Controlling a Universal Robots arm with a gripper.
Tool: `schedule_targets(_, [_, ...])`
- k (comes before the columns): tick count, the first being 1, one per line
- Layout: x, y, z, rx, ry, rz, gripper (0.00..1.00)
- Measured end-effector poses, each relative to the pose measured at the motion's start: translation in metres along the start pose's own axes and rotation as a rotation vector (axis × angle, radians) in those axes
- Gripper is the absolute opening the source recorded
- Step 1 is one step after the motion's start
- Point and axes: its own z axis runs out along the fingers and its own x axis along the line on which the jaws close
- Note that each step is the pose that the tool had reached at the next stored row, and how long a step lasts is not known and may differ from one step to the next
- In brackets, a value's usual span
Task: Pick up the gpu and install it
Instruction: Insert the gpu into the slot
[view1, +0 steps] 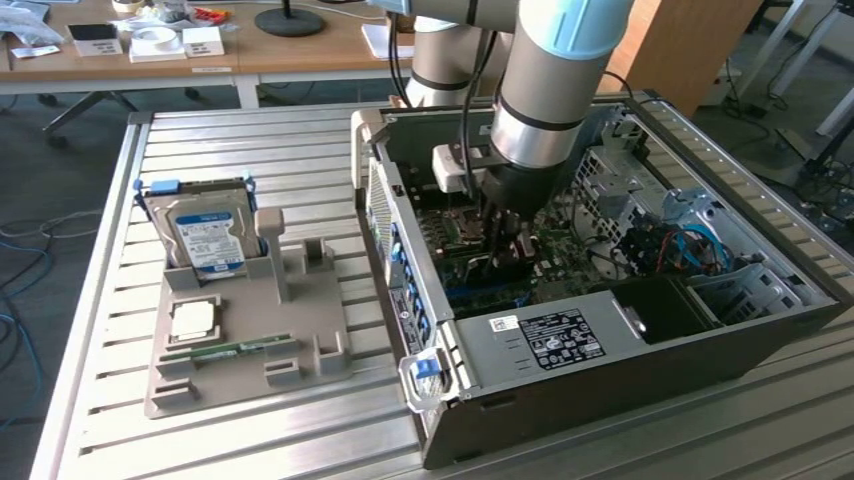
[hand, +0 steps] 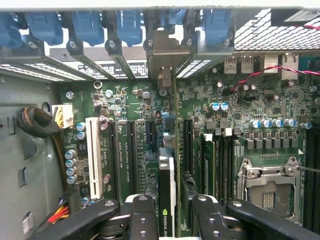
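The gpu (hand: 167, 192) stands on edge between my fingers, a thin dark card with a green-and-white label. It runs along the motherboard's expansion slots (hand: 131, 150). Its metal bracket (hand: 162, 55) lies against the case's rear slot openings, under the blue clips. My gripper (hand: 172, 222) is shut on the card, one black finger (hand: 142, 220) on each side. In the exterior view the gripper (view1: 507, 240) reaches down into the open computer case (view1: 574, 400), low over the motherboard. I cannot tell whether the card's edge sits fully in a slot.
Left of the case in the exterior view, a grey holder (view1: 307, 310) carries a hard drive (view1: 200, 235), a processor (view1: 194, 320) and a green RAM stick (view1: 227, 350). Inside the case are the power supply (view1: 561, 340), cables (view1: 667, 250), installed memory sticks (hand: 209, 155) and the processor socket (hand: 267, 187).
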Motion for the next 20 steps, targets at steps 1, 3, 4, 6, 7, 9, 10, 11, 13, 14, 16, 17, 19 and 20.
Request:
schedule_targets(1, [0.0000, 0.0000, 0.0000, 0.0000, 0.0001, 0.000, 0.34])
schedule_targets(3, [-0.0007, 0.0002, -0.0001, -0.0001, 0.0003, 0.000, 0.34])
schedule_targets(4, [-0.0008, 0.0001, -0.0001, -0.0001, 0.0002, 0.000, 0.34])
schedule_targets(6, [-0.0008, 0.0001, -0.0001, -0.0001, 0.0002, 0.000, 0.34])
schedule_targets(7, [-0.0008, 0.0001, -0.0001, -0.0001, 0.0002, 0.000, 0.34])
schedule_targets(9, [-0.0008, 0.0001, 0.0000, 0.0000, 0.0002, 0.000, 0.34])
schedule_targets(10, [-0.0008, 0.0001, 0.0000, -0.0001, 0.0001, 0.000, 0.34])
schedule_targets(11, [-0.0008, 0.0001, 0.0000, -0.0001, 0.0001, 0.000, 0.34])
schedule_targets(13, [-0.0008, 0.0001, -0.0001, -0.0001, 0.0003, 0.000, 0.33])
schedule_targets(14, [-0.0007, 0.0002, -0.0001, -0.0002, 0.0007, 0.000, 0.33])
schedule_targets(16, [-0.0008, 0.0001, -0.0001, -0.0001, 0.0003, 0.000, 0.27])
schedule_targets(17, [-0.0008, 0.0001, -0.0001, -0.0001, 0.0002, 0.000, 0.27])
schedule_targets(19, [-0.0008, 0.0002, -0.0001, -0.0001, 0.0003, 0.000, 0.27])
schedule_targets(20, [-0.0008, 0.0001, -0.0001, -0.0001, 0.0002, 0.000, 0.27])
